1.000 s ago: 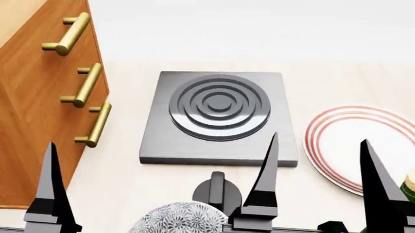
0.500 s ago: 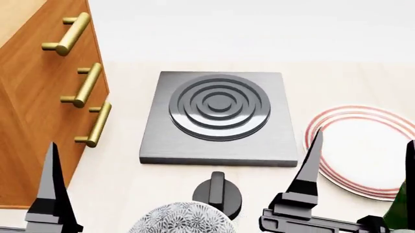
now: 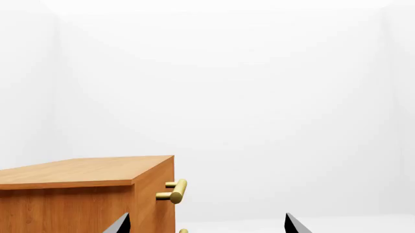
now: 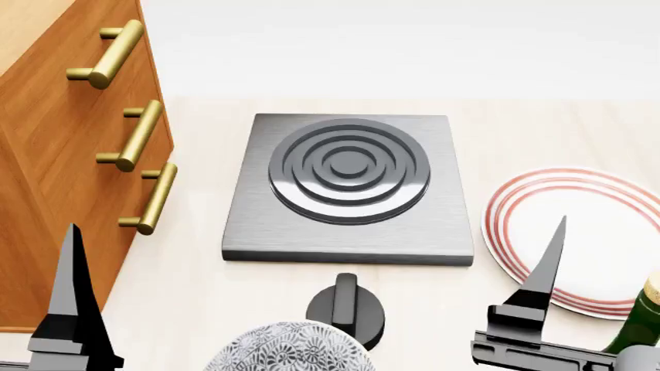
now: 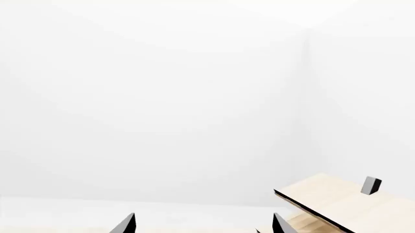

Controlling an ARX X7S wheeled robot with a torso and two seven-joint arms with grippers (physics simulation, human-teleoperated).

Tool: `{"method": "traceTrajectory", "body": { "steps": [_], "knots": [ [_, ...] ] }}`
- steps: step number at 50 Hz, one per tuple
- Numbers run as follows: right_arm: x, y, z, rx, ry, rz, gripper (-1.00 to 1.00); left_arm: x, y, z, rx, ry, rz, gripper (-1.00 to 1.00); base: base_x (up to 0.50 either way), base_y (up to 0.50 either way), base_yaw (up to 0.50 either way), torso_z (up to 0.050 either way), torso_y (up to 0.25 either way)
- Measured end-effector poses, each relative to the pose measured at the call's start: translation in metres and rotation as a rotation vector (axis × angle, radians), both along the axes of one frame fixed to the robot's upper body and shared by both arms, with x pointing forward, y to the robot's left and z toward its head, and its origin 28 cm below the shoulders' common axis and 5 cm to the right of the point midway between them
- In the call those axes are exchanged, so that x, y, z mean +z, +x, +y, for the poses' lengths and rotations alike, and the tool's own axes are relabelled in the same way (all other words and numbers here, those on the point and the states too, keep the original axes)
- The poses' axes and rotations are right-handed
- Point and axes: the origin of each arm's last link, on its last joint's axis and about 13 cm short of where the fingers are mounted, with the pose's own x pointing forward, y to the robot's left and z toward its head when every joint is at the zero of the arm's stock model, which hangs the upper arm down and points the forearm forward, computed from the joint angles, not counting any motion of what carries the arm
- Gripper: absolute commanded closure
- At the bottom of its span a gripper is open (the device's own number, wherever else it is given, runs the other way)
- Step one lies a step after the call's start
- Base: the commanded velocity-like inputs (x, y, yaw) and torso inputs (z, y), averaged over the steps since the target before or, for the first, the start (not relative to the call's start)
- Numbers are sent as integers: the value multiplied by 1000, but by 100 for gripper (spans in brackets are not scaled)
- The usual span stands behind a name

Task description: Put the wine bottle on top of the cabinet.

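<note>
The wine bottle (image 4: 637,326) shows only as a dark green shoulder with a tan top, at the head view's lower right corner beside the plate. The orange-brown cabinet (image 4: 62,162) with brass bar handles stands at the left; its top shows in the left wrist view (image 3: 84,170). My right gripper (image 5: 204,224) is open and empty. One of its fingers (image 4: 546,267) shows just left of the bottle, and the other is out of frame. My left gripper (image 3: 207,225) is open and empty, with one finger (image 4: 70,297) in front of the cabinet.
A grey square burner plate (image 4: 348,185) lies in the middle, with a black knob (image 4: 347,309) in front of it. A patterned bowl (image 4: 289,349) is at the bottom edge. A white plate with red rings (image 4: 588,232) lies at the right. A pale slanted rack (image 5: 343,201) shows in the right wrist view.
My right gripper has moved to the right, toward the bottle, and one finger has left the frame. More of the bottle now shows. The left gripper has barely shifted.
</note>
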Motion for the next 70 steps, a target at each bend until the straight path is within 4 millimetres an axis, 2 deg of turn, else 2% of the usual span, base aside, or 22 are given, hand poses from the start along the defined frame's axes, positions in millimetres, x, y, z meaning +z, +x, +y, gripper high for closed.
{"method": "traceTrajectory", "body": {
  "steps": [14,39,60,70],
  "knots": [
    [-19,7,-9,-40,-33,65,-100,1,-1,1,6,-4,-4,-100,0,0,0,0,0],
    [-46,12,-22,-96,18,135,-100,-1,-1,1,6,-3,0,-100,0,0,0,0,0],
    [-60,24,-25,-103,34,162,-100,-2,0,2,9,3,8,-100,0,0,0,0,0],
    [-60,32,-31,-123,60,158,-100,-4,0,0,6,8,14,-100,0,0,0,0,0]
  ]
}}
